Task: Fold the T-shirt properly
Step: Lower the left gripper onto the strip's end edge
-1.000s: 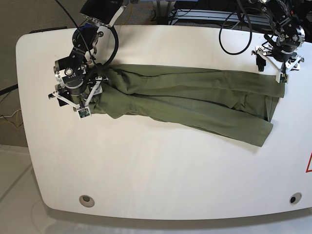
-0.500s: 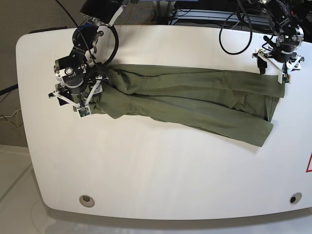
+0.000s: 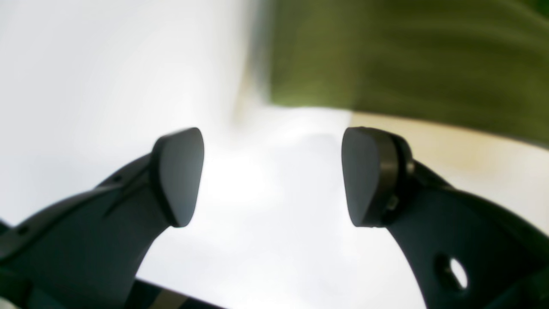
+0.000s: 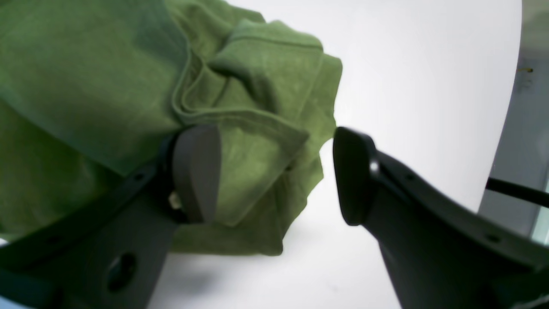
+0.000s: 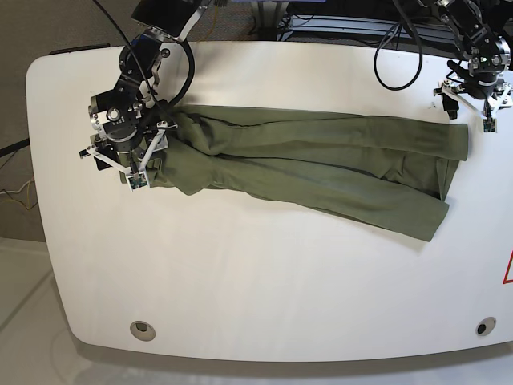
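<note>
Right gripper [image 4: 274, 171]: spread wide, nothing pinched; one dark pad [image 4: 195, 171] resting against bunched cloth, the other pad over bare white surface beside the cloth edge.
Cloth under right gripper: thick bundle of folds and hemmed edges, several layers stacked, ending in a blunt rumpled end on the table.
Left gripper [image 3: 272, 176]: jaws wide apart, empty; both pads clear of the cloth, white tabletop between them; view blurred, so finer detail not readable.
Cloth seen from left wrist: olive edge across the upper right of the view, beyond the fingertips, not touching either one.
T-shirt [image 5: 321, 164]: olive green, lying flat on the table as a long narrow band, running from the base view's left side to its right; gathered and wrinkled at the left end, wider and doubled over at the right end, lower right corner pointing toward the table's near edge.
Right gripper in base view [image 5: 132, 156]: at the left end of the T-shirt, over the bunched part.
Left gripper in base view [image 5: 473, 96]: at the far right, just beyond the T-shirt's upper right corner, apart from it.
Table [image 5: 256, 281]: white, rounded corners, broad bare area nearer the camera.
Cables [image 5: 397, 56]: black loops at the far edge, behind both arms.
</note>
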